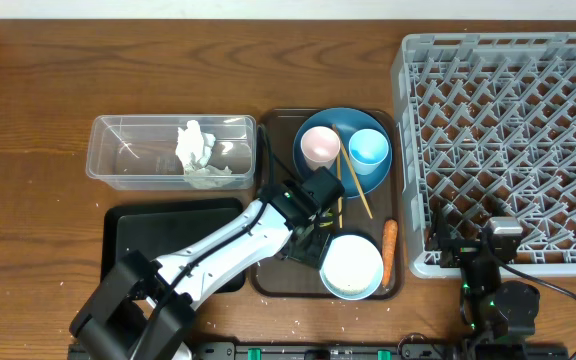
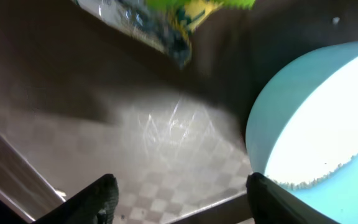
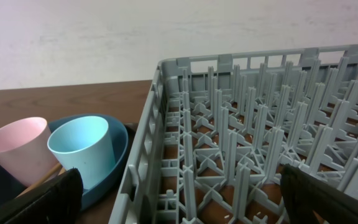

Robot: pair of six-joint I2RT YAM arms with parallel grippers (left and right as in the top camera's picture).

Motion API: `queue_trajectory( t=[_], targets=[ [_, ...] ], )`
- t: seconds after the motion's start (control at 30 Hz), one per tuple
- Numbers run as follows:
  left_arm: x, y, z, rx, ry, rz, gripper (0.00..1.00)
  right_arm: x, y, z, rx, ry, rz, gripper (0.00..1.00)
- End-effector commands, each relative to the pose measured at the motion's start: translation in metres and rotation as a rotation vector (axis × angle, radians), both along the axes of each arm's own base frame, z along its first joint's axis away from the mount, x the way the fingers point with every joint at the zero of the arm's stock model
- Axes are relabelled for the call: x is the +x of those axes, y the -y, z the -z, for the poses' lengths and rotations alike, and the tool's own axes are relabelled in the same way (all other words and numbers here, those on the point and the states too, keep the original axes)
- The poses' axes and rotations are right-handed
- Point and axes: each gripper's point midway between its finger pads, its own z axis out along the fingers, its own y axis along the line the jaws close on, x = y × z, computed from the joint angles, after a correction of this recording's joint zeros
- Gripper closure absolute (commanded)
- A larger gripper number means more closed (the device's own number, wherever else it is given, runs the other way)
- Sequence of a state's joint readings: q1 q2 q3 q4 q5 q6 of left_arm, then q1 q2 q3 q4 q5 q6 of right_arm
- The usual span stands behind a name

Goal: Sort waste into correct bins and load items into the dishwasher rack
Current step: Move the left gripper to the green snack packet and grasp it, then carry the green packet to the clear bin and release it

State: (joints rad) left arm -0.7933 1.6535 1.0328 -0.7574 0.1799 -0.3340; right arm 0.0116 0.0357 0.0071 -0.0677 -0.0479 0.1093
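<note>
My left gripper (image 1: 313,243) (image 2: 179,186) is open and empty, low over the brown serving tray (image 1: 278,278) beside the pale blue bowl (image 1: 353,266) (image 2: 316,118), which holds rice grains (image 2: 316,177). A green scrap (image 2: 185,12) lies just ahead of it. The blue plate (image 1: 343,160) carries the pinkish cup (image 1: 319,146) (image 3: 17,149) and the light-blue cup (image 1: 368,148) (image 3: 82,149). Chopsticks (image 1: 353,185) lie across the plate. The carrot (image 1: 389,250) lies at the tray's right edge. The white tissue (image 1: 198,152) is in the clear tub (image 1: 118,165). My right gripper (image 1: 473,240) (image 3: 182,186) is open and empty at the rack's (image 1: 508,140) (image 3: 253,124) near-left corner.
The black tray (image 1: 128,240) sits at the front left, partly under my left arm. The brown tray lies between the tub and the rack. Wooden table (image 1: 28,120) surrounds them.
</note>
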Motion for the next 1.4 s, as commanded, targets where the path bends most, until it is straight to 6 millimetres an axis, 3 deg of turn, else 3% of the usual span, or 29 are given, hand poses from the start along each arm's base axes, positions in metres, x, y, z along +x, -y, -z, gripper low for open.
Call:
queue_trajectory(
  t=[0.0,0.1,0.3,0.47,0.73,1.07,1.2,1.37],
  targets=[
    [0.014,0.001,-0.002,0.016,0.065,0.001,0.28,0.0,-0.001,0.002,-0.007,-0.007,-0.003,0.01],
    [0.03,0.004,-0.004,0.015,0.14,-0.009,0.23,0.0,-0.001,0.002,-0.007,-0.007,-0.003,0.01],
    [0.049,0.019,-0.009,-0.045,0.22,-0.018,0.22,0.0,-0.001,0.002,-0.006,-0.007,-0.003,0.01],
    [0.064,0.015,-0.012,-0.02,0.294,-0.07,0.22,0.0,-0.001,0.002,-0.007,-0.007,-0.003,0.01],
    [0.071,0.018,-0.01,-0.038,0.323,-0.094,0.23,0.0,-0.001,0.002,-0.007,-0.007,-0.003,0.01],
    [0.068,0.016,0.023,0.02,0.268,-0.087,0.41,0.0,-0.001,0.002,-0.007,-0.007,-0.003,0.01],
    [0.068,0.016,0.028,0.026,0.264,-0.086,0.59,0.0,-0.001,0.002,-0.007,-0.007,-0.003,0.01],
    [0.072,0.014,0.018,0.009,0.281,-0.099,0.9,0.0,-0.001,0.002,-0.007,-0.007,-0.003,0.01]
  ],
)
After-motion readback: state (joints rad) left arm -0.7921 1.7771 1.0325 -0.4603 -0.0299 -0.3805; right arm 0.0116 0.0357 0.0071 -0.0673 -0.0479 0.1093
